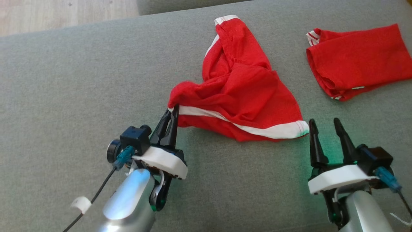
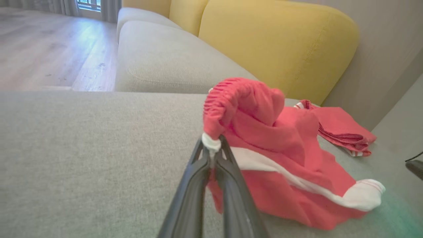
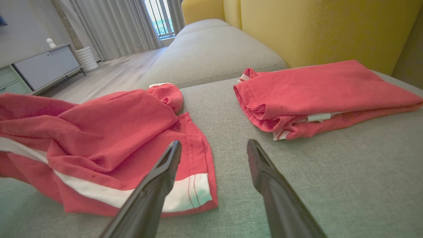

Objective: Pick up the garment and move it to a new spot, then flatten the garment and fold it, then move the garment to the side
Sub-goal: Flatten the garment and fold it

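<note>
Progress looks early to me: my left claw (image 1: 171, 111) is clenched on a white-trimmed corner of the red garment (image 1: 244, 93). It holds that corner a little raised, while the rest lies crumpled near the middle of the grey sofa cushion (image 1: 80, 80). My right claw (image 1: 323, 122) is released, fingers spread, sitting just beside the garment's white hem corner and gripping nothing. I judge the pick-up is in hand, while the move to a new spot, the flattening, the folding and the setting aside are all left. A second red garment (image 1: 357, 61) lies folded, well apart toward the cushion's right rear. The head view gives me both claws and the whole crumpled outline at once, but the pinch itself is small there. The left wrist view shows it plainly: a white bunch squeezed between the fingertips, with a ribbed waistband rising above. The right wrist view shows the open gap between its fingers, one finger crossing the hem; whether it touches I cannot tell. It also shows the yellow backrest (image 3: 330, 29) behind.
</note>
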### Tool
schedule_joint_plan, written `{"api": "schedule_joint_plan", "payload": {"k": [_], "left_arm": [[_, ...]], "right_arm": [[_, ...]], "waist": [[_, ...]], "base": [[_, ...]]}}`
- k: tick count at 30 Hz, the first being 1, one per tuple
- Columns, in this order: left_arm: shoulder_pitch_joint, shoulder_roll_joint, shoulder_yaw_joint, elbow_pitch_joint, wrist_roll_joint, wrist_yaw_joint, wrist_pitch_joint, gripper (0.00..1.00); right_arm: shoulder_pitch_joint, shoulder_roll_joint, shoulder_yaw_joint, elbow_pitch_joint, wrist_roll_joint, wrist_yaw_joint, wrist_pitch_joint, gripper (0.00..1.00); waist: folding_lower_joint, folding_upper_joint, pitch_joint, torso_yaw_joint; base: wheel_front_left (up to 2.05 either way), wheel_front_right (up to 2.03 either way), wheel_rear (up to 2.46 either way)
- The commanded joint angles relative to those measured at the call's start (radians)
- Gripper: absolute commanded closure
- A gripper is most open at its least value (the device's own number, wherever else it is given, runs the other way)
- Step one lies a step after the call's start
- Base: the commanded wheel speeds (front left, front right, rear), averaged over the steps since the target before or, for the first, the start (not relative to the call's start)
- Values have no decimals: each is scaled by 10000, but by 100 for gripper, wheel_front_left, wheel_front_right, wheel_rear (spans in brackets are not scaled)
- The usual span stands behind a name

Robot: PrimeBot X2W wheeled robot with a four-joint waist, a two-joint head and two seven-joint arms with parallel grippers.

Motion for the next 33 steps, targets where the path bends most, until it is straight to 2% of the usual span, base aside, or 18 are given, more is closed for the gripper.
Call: {"api": "schedule_joint_plan", "payload": {"k": [1, 10, 29, 30, 31, 32, 33], "left_arm": [[-125, 198, 410, -542, 153, 85, -119, 100], [199, 228, 565, -1390, 592, 167, -137, 100], [238, 177, 602, -1433, 803, 80, -139, 100], [236, 174, 609, -1429, 805, 77, -139, 100], [237, 171, 616, -1424, 807, 75, -139, 100], [240, 170, 625, -1420, 810, 74, -139, 100], [246, 169, 633, -1414, 814, 73, -139, 100]], "right_arm": [[-205, -30, 358, -179, -2, -7, 57, 0], [-344, -30, 727, 309, 63, -7, 638, 0], [-1038, -30, 1475, 1459, 705, -7, 1257, 0], [-1063, -30, 1503, 1497, 724, -7, 1265, 25], [-1087, -30, 1524, 1538, 737, -7, 1266, 75], [-1114, -30, 1549, 1576, 739, -7, 1266, 100], [-1143, -30, 1579, 1610, 730, -7, 1263, 100]], "waist": [[0, 0, -32, 60], [0, 0, -15, 242], [0, 0, 45, 349], [0, 0, 47, 348], [0, 0, 47, 345], [0, 0, 48, 339], [0, 0, 48, 332]], "base": [[0, 0, 0], [0, 0, 0], [0, 0, 0], [0, 0, 0], [0, 0, 0], [0, 0, 0], [0, 0, 0]]}}
